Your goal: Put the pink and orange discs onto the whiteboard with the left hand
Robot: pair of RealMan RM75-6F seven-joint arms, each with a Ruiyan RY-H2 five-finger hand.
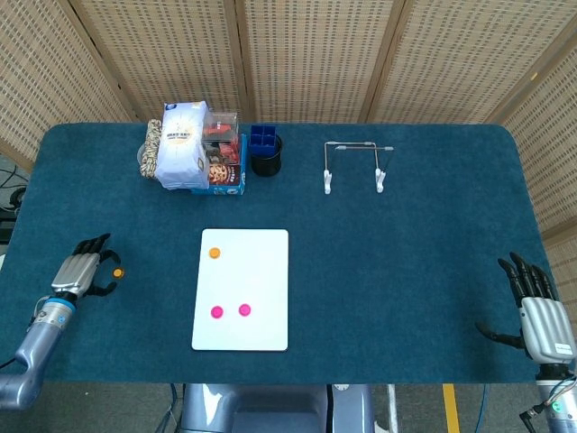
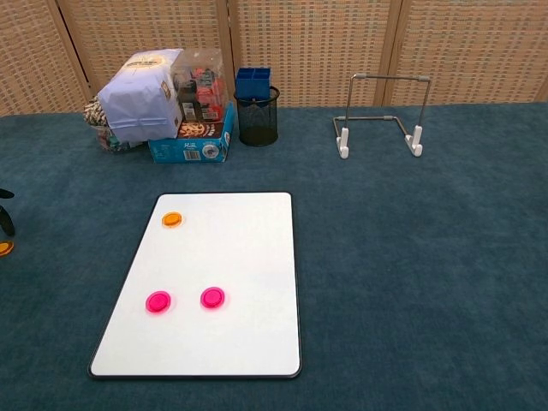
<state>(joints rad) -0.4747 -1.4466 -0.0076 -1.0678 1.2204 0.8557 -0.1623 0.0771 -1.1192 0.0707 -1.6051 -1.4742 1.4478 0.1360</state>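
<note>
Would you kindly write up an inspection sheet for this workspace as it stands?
Surface: blue table cloth, flat.
Job's things: whiteboard carries one orange disc and two pink discs; another orange disc on the cloth, beside the left hand.
Clutter: snack boxes and bag, mesh pen cup, wire stand.
Hands: left open, empty; right hand open, idle.
Cables: some at the left edge.
Surroundings: wicker screens.
</note>
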